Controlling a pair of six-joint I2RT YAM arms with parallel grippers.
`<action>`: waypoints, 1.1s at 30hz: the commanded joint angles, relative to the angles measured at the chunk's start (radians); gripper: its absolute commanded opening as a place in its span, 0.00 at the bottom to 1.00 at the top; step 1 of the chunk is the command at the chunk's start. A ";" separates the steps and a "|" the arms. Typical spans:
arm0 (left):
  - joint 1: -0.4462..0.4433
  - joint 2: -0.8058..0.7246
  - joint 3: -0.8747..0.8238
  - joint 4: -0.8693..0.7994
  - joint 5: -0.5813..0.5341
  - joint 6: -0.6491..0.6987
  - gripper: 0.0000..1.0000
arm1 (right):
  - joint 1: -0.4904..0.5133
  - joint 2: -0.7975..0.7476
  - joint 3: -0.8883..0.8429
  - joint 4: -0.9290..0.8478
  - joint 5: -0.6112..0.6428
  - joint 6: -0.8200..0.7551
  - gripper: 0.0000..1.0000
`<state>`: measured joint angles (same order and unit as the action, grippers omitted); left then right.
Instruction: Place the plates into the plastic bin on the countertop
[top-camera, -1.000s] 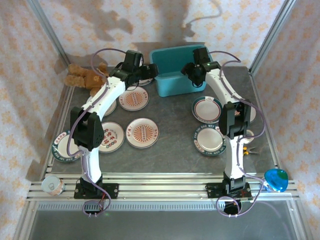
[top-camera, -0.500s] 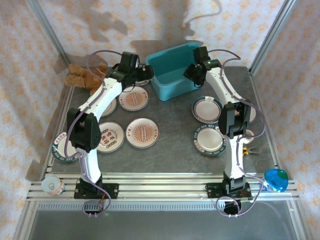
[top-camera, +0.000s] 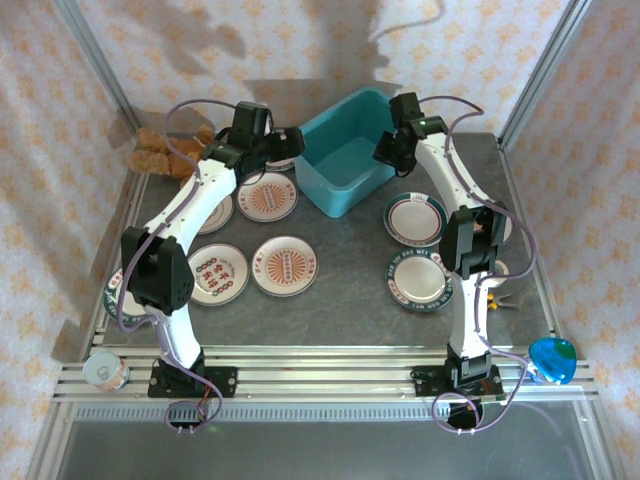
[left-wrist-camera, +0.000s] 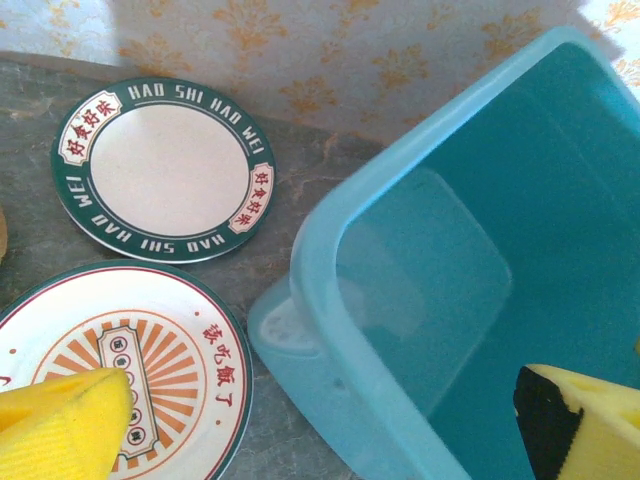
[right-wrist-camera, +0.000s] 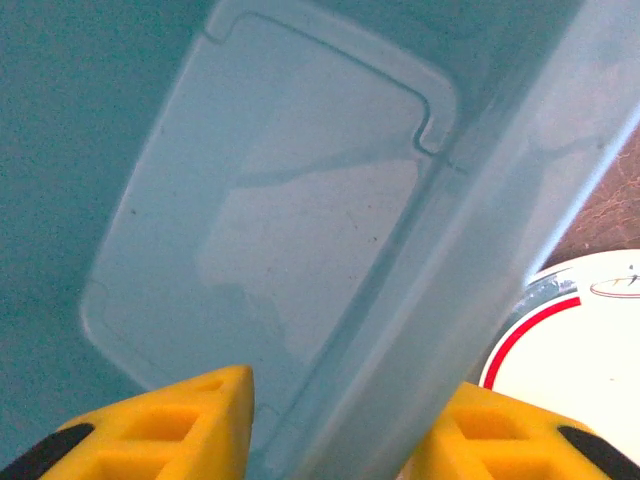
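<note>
Overhead and wrist views, left to right. A can (top-camera: 105, 372) stands on the rail at the near left corner; a green-rimmed plate (top-camera: 112, 298) lies at the left edge of the countertop (top-camera: 340, 300), partly under the left arm, and a teddy bear (top-camera: 160, 152) lies at the back left. Three orange-patterned plates (top-camera: 222, 275) (top-camera: 284, 266) (top-camera: 266, 196) lie flat and apart on the left half. The left gripper (top-camera: 285, 143) hangs at the bin's left corner with its jaws spread wide: one finger (left-wrist-camera: 60, 425) is over an orange plate (left-wrist-camera: 150, 340), the other (left-wrist-camera: 590, 430) is over the bin's inside, and a green-rimmed plate (left-wrist-camera: 165, 170) lies just behind by the wall. The bin (top-camera: 345, 158) sits at the back centre of the countertop, turned corner-on to the arms, between the two grippers, with no plate in it. The right gripper (top-camera: 392, 150) pinches the bin's right wall, with one finger (right-wrist-camera: 180, 430) inside and the other (right-wrist-camera: 500, 440) outside; a red-ringed plate (right-wrist-camera: 580, 350) lies just beyond the wall. Two green-rimmed plates (top-camera: 414, 218) (top-camera: 418, 280) lie on the right half, one nearer than the other. A blue round object (top-camera: 552, 360) rests at the near right corner.
</note>
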<state>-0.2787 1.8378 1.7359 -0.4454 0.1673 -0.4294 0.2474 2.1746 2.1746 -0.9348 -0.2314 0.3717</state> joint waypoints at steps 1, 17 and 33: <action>0.013 -0.059 -0.021 0.007 -0.022 -0.004 0.99 | -0.005 -0.048 0.043 -0.079 -0.005 -0.078 0.39; 0.021 -0.125 -0.131 0.007 0.034 0.013 0.99 | -0.010 -0.022 0.109 -0.199 -0.092 -0.310 0.35; 0.015 -0.132 -0.212 0.011 0.156 0.017 0.99 | -0.015 -0.054 0.085 -0.249 -0.119 -0.543 0.31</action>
<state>-0.2619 1.7397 1.5497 -0.4480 0.2794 -0.4187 0.2386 2.1735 2.2539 -1.1297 -0.3412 -0.0792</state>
